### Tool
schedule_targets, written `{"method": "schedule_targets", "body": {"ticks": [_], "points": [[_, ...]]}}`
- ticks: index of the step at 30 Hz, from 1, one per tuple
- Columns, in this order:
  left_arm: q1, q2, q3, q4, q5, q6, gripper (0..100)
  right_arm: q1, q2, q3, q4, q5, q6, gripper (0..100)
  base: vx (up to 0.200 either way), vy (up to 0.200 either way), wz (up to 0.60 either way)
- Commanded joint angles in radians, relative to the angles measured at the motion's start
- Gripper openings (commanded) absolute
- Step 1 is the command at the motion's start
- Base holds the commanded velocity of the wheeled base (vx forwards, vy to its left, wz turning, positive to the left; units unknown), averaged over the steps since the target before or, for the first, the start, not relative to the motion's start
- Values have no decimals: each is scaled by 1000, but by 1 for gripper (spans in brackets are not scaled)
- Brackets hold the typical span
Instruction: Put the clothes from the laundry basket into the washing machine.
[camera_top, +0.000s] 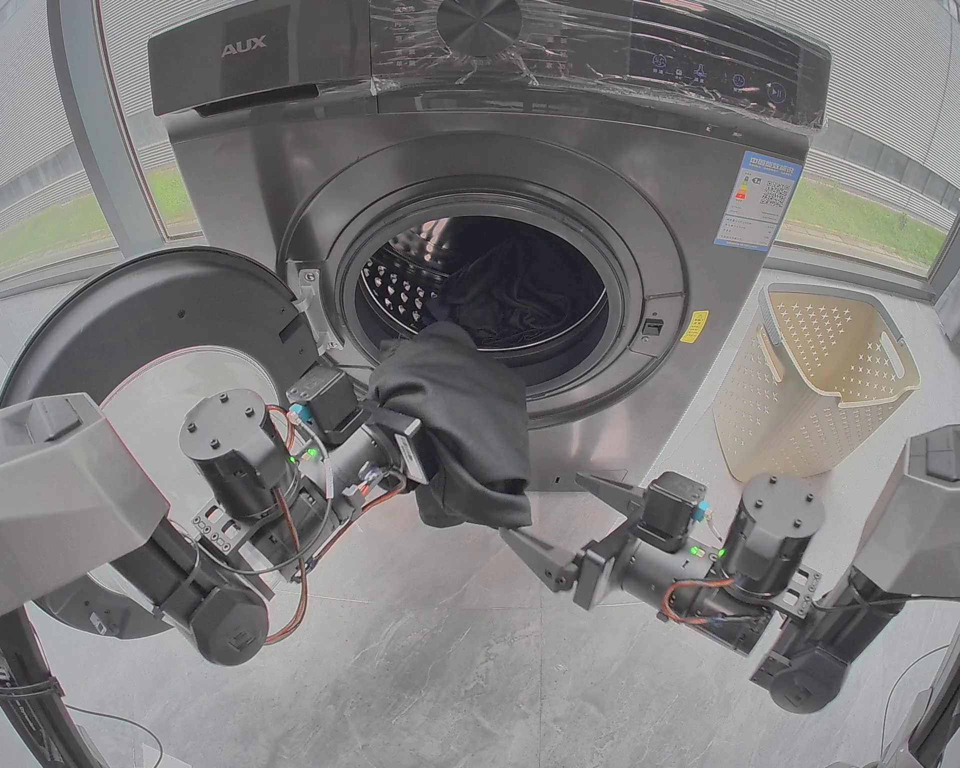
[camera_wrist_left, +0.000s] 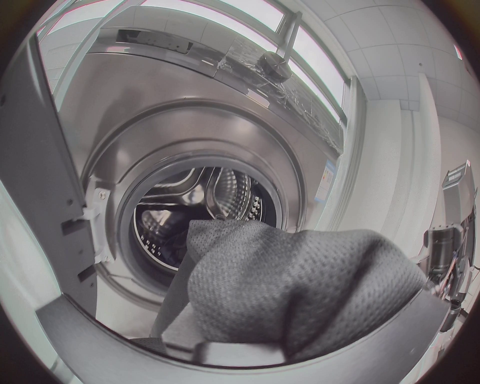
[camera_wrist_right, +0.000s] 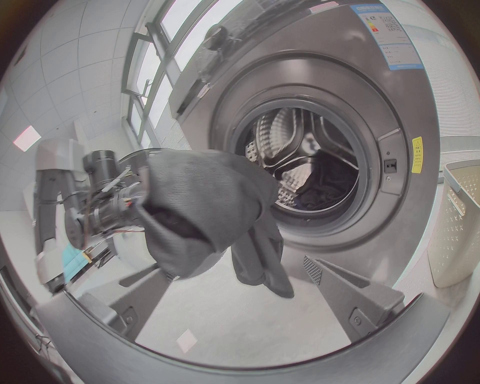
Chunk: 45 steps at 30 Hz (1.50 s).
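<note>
So the dark garment (camera_top: 465, 420) is draped over the left gripper (camera_top: 412, 452) mid-frame, in front of the lower-left rim of the washing machine (camera_top: 650, 190) opening. It's clamped, though cloth covers the gripper. Right gripper (camera_top: 545, 508) is lower centre, jaws wide apart. Laundry basket (camera_top: 815, 375) is at the right.

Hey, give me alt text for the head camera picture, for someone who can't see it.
A dark garment hangs over the left end effector in front of the open washing machine, whose drum holds dark clothes. The right end effector, open and empty, is lower, above the floor; a cream laundry basket stands right of the machine.
</note>
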Motion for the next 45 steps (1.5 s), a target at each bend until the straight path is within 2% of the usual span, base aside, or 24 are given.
{"method": "schedule_targets", "body": {"ticks": [1,4,5,8,13,17,20,35,45], "points": [[-3,-82,131,-2,20,-5,0,32,-129,153,-1,57,-9,100,0,0,0],[-3,-111,171,-2,16,-11,0,24,-131,195,-3,71,-17,100,0,0,0],[-3,-120,190,-1,3,6,0,0,-120,210,-3,71,-12,100,0,0,0],[-19,-143,199,-1,2,22,0,-60,-103,210,-3,78,-14,100,0,0,0],[-19,-142,220,-1,2,16,0,-109,-105,207,-3,100,-17,100,0,0,0],[-17,-129,234,-1,-1,10,0,-112,-108,201,-3,103,-19,100,0,0,0],[-20,-126,243,-1,-18,12,0,-111,-120,201,-3,103,-19,100,200,0,0],[-22,-113,254,-2,-18,15,0,-105,-139,210,-3,100,-15,100,200,0,0],[-36,-103,271,-1,-18,19,0,-103,-135,208,-3,100,-15,100,0,0,0]]}}
